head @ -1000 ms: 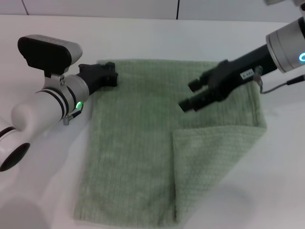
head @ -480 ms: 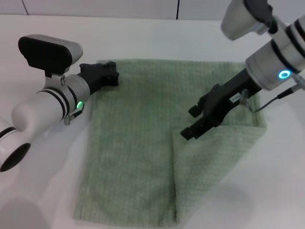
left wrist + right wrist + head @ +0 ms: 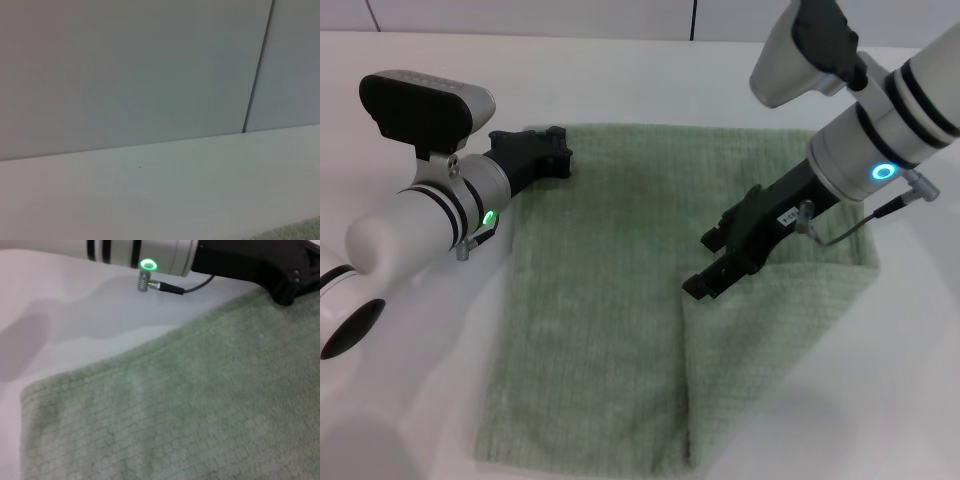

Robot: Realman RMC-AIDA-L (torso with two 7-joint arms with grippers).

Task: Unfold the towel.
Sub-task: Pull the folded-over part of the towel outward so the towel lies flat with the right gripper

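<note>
The left gripper (image 3: 552,152), black on a white arm, rests on the far left corner of the large pale sage-green ribbed terry towel (image 3: 610,300); its jaws are shut, but whether they pinch the cloth cannot be told. The towel lies flat on the white table (image 3: 410,380), its near right portion folded over as a lighter flap. The right gripper (image 3: 705,270), black, points down at that flap's inner corner, jaws wide open, holding nothing.
</note>
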